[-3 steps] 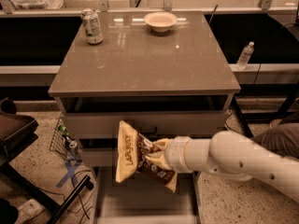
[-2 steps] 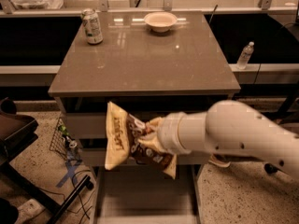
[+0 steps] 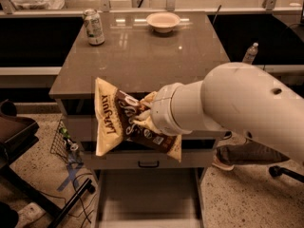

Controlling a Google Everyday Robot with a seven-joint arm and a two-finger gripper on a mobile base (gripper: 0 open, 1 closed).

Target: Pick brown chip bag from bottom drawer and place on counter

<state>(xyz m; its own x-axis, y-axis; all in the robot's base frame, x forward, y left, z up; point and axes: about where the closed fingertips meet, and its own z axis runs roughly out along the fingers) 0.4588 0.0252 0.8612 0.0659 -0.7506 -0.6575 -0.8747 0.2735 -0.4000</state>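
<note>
The brown chip bag (image 3: pixel 128 125), dark brown in the middle with cream-yellow edges, hangs in the air in front of the cabinet's upper drawers, its top at the level of the counter's front edge. My gripper (image 3: pixel 144 117) is shut on the bag's right side, at the end of the large white arm (image 3: pixel 237 108) that comes in from the right. The counter (image 3: pixel 142 56) is the glossy grey-brown top behind the bag. The bottom drawer (image 3: pixel 147 201) is pulled out below, and its flat floor is bare.
A drink can (image 3: pixel 93 26) stands at the counter's back left and a white bowl (image 3: pixel 163 21) at the back middle. A water bottle (image 3: pixel 250 53) stands to the right of the cabinet. A wire basket (image 3: pixel 64 141) and cables lie on the floor at left. A shoe (image 3: pixel 228 158) is on the floor at right.
The arm has lifted the bag from just above the bottom drawer up to the counter's front edge, and the arm now fills much more of the view.
</note>
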